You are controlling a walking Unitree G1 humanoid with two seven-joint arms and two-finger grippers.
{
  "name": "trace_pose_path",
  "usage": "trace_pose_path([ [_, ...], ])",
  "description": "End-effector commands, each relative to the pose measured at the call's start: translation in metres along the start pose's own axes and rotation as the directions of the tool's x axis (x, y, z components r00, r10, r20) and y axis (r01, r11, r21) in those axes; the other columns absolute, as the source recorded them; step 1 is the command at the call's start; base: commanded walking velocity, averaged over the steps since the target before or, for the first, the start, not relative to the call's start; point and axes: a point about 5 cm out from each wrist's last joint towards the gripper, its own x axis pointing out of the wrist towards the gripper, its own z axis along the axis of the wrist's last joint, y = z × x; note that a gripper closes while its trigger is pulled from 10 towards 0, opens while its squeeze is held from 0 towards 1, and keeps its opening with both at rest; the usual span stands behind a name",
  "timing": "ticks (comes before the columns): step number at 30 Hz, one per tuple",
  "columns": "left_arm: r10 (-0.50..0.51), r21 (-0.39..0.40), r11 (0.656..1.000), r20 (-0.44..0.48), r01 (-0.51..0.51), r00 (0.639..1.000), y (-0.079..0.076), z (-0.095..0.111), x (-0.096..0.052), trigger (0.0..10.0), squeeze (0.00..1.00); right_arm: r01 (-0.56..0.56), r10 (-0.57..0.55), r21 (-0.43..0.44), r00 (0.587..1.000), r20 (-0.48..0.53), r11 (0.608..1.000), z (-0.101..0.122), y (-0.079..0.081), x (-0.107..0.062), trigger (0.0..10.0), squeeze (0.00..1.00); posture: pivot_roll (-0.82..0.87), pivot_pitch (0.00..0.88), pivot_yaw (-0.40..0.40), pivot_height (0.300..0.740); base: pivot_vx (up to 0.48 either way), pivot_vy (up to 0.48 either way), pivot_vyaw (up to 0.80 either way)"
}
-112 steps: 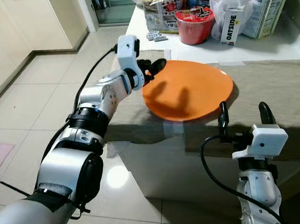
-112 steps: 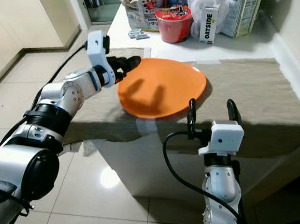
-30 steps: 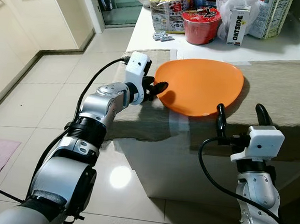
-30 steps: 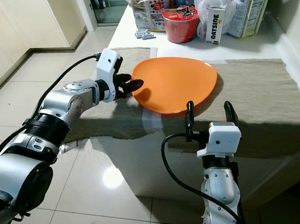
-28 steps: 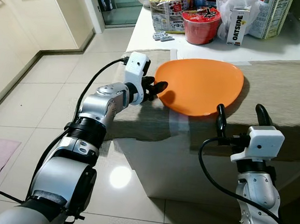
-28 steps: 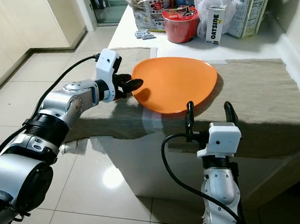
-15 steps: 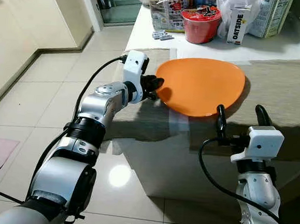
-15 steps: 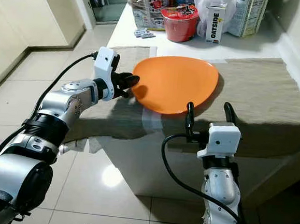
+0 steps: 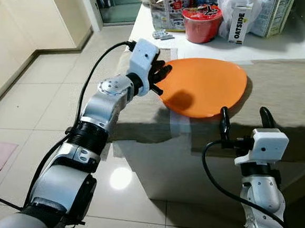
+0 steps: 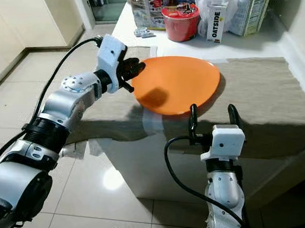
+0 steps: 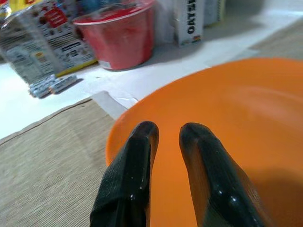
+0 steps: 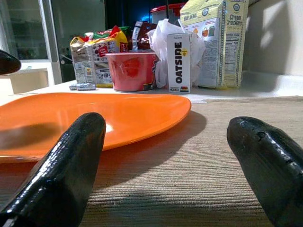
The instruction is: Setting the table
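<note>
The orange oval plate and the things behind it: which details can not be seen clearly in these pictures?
- Orange oval plate: whether the left gripper touches its rim; the fingers overlap it in the eye views.
- Plate's underside: hidden by the plate itself, lying on the beige cloth.
- Yellow cereal box: top cut off by the right eye view's edge.
- Small grey packet: blurred in the left wrist view, print unreadable.

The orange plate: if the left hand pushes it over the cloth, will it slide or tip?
The orange plate looks rigid and shallow, so tipping seems unlikely. On the ribbed cloth it may drag rather than glide.
</note>
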Motion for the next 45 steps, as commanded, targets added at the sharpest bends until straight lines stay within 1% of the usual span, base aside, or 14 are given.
trace_pose_path([
  [1, 0.01, 0.049, 0.999, 0.004, -0.01, 1.0, 0.002, -0.001, -0.004, 10.0, 0.0, -0.007, 0.007, -0.001, 1.0, 0.007, 1.0, 0.004, 0.003, -0.001, 10.0, 0.0, -0.35, 0.09, 0.223, 0.74, 0.0, 0.0, 0.0],
  [3, -0.008, 0.055, 0.998, -0.004, 0.008, 1.0, -0.003, -0.005, -0.004, 10.0, 0.0, -0.006, 0.006, -0.001, 1.0, 0.009, 1.0, 0.004, 0.003, -0.001, 10.0, 0.0, -0.35, 0.09, 0.223, 0.74, 0.0, 0.0, 0.0],
  [7, -0.014, 0.06, 0.998, -0.019, 0.015, 1.0, -0.005, -0.01, -0.004, 10.0, 0.0, -0.005, 0.005, -0.001, 1.0, 0.01, 1.0, 0.005, 0.002, -0.001, 10.0, 0.0, -0.35, 0.093, 0.223, 0.74, 0.0, 0.0, 0.0],
  [10, -0.013, 0.08, 0.997, -0.059, 0.018, 0.998, -0.006, -0.019, -0.004, 10.0, 0.0, -0.004, 0.004, -0.003, 1.0, 0.01, 1.0, 0.005, 0.001, -0.001, 10.0, 0.0, -0.35, 0.096, 0.22, 0.74, 0.0, 0.0, 0.0],
  [13, -0.01, 0.084, 0.996, -0.072, 0.016, 0.997, -0.007, -0.023, -0.005, 10.0, 0.0, -0.004, 0.004, -0.003, 1.0, 0.009, 1.0, 0.005, 0.001, -0.001, 10.0, 0.0, -0.35, 0.096, 0.219, 0.74, 0.0, 0.0, 0.0],
  [27, 0.05, 0.057, 0.998, -0.179, -0.04, 0.983, 0.004, -0.048, -0.012, 10.0, 0.0, -0.002, 0.002, 0.0, 1.0, 0.003, 1.0, 0.006, -0.002, -0.001, 10.0, 0.0, -0.35, 0.103, 0.215, 0.74, 0.0, 0.0, 0.0],
  [29, 0.058, 0.053, 0.997, -0.191, -0.049, 0.98, 0.005, -0.051, -0.013, 10.0, 0.0, 0.002, -0.002, 0.008, 1.0, 0.002, 1.0, 0.007, -0.003, 0.0, 10.0, 0.0, -0.35, 0.105, 0.213, 0.74, 0.0, 0.0, 0.0],
  [30, 0.065, 0.043, 0.997, -0.205, -0.058, 0.977, 0.007, -0.054, -0.014, 10.0, 0.0, 0.013, -0.013, 0.04, 1.0, -0.003, 0.999, 0.008, -0.004, 0.002, 10.0, 0.0, -0.35, 0.105, 0.213, 0.74, 0.0, 0.0, 0.0],
  [32, 0.067, 0.04, 0.997, -0.209, -0.06, 0.976, 0.007, -0.055, -0.014, 10.0, 0.0, 0.016, -0.015, 0.057, 1.0, -0.006, 0.998, 0.008, -0.005, 0.003, 10.0, 0.0, -0.35, 0.105, 0.213, 0.74, 0.0, 0.0, 0.0],
  [34, 0.059, 0.021, 0.998, -0.223, -0.056, 0.973, 0.005, -0.061, -0.016, 10.0, 0.0, 0.024, -0.022, 0.126, 1.0, -0.014, 0.992, 0.012, -0.007, 0.011, 10.0, 0.0, -0.35, 0.106, 0.212, 0.74, 0.0, 0.0, 0.0],
  [37, 0.056, 0.006, 0.998, -0.235, -0.056, 0.971, 0.003, -0.066, -0.017, 10.0, 0.0, 0.032, -0.032, 0.151, 0.999, -0.004, 0.988, 0.017, -0.01, 0.017, 10.0, 0.0, -0.35, 0.106, 0.212, 0.74, 0.0, 0.0, 0.0],
  [39, 0.056, -0.001, 0.998, -0.238, -0.058, 0.97, 0.003, -0.067, -0.018, 10.0, 0.0, 0.035, -0.035, 0.154, 0.999, -0.004, 0.987, 0.018, -0.011, 0.018, 10.0, 0.0, -0.35, 0.106, 0.206, 0.74, 0.0, 0.0, 0.0],
  [44, 0.067, -0.062, 0.994, -0.242, -0.085, 0.968, 0.003, -0.072, -0.019, 10.0, 0.0, 0.044, -0.041, 0.158, 0.999, -0.022, 0.987, 0.016, -0.015, 0.018, 10.0, 0.0, -0.35, 0.105, 0.202, 0.74, 0.0, 0.0, 0.0],
  [45, 0.067, -0.062, 0.994, -0.242, -0.085, 0.968, 0.003, -0.072, -0.019, 10.0, 0.0, 0.044, -0.041, 0.158, 0.999, -0.022, 0.987, 0.016, -0.015, 0.018, 10.0, 0.0, -0.35, 0.105, 0.202, 0.74, 0.0, 0.0, 0.0],
])
